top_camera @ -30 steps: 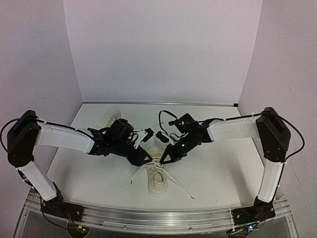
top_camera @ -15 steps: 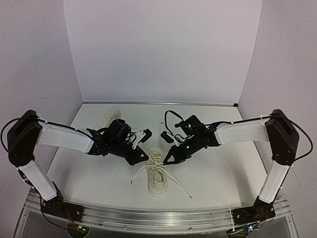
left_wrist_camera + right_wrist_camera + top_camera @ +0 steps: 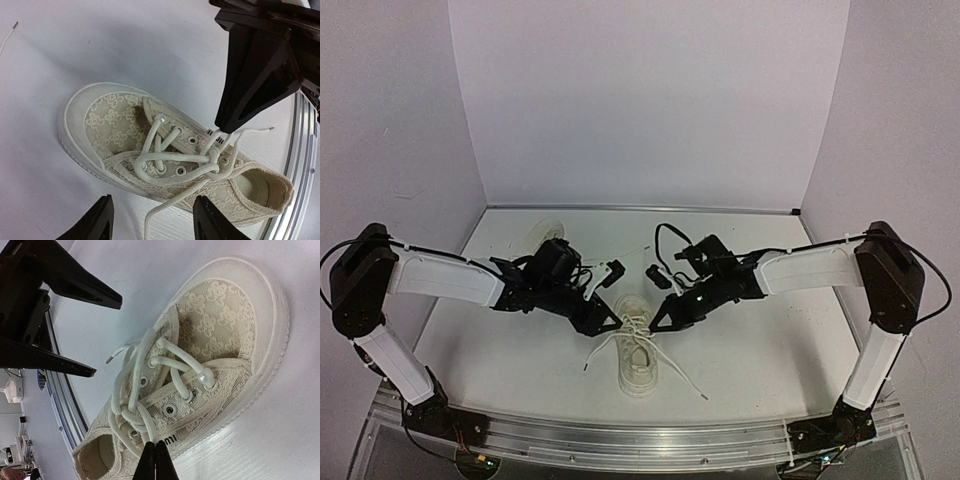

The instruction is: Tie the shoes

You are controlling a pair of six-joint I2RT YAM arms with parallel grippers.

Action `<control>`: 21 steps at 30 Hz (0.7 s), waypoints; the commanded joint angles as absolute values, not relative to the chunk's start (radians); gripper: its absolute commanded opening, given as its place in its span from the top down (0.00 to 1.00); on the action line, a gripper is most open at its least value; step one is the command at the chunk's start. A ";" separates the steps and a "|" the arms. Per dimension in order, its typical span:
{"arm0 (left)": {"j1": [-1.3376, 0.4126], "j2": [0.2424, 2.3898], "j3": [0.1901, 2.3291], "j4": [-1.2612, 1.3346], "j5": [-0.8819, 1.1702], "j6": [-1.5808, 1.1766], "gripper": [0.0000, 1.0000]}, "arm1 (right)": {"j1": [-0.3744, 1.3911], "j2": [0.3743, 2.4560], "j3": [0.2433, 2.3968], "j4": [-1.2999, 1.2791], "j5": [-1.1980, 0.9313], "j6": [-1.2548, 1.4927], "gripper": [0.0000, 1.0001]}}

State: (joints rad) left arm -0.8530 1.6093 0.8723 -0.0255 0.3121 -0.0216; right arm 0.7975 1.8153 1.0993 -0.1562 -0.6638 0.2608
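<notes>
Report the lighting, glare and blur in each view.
Top external: even soft light, far shoe washed out against the table. Left wrist: near shoe and laces sharp, right pincer a black silhouette. Right wrist: glossy sheen on table.

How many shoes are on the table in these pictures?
2. The near shoe lies in the middle of the table, toward the front. The far shoe lies at the back left, partly hidden behind the left arm. No others show.

The left end effector (image 3: pixel 607 318) and right end effector (image 3: pixel 656 321) meet over a cream sneaker (image 3: pixel 638 365) on the worktop (image 3: pixel 770 340); a second sneaker (image 3: pixel 546 235) lies beyond the left arm (image 3: pixel 440 278).
</notes>
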 commanded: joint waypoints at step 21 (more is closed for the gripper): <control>-0.756 1.771 1.061 -0.116 0.670 0.287 0.47 | 0.829 1.796 1.181 -0.150 -0.713 0.250 1.00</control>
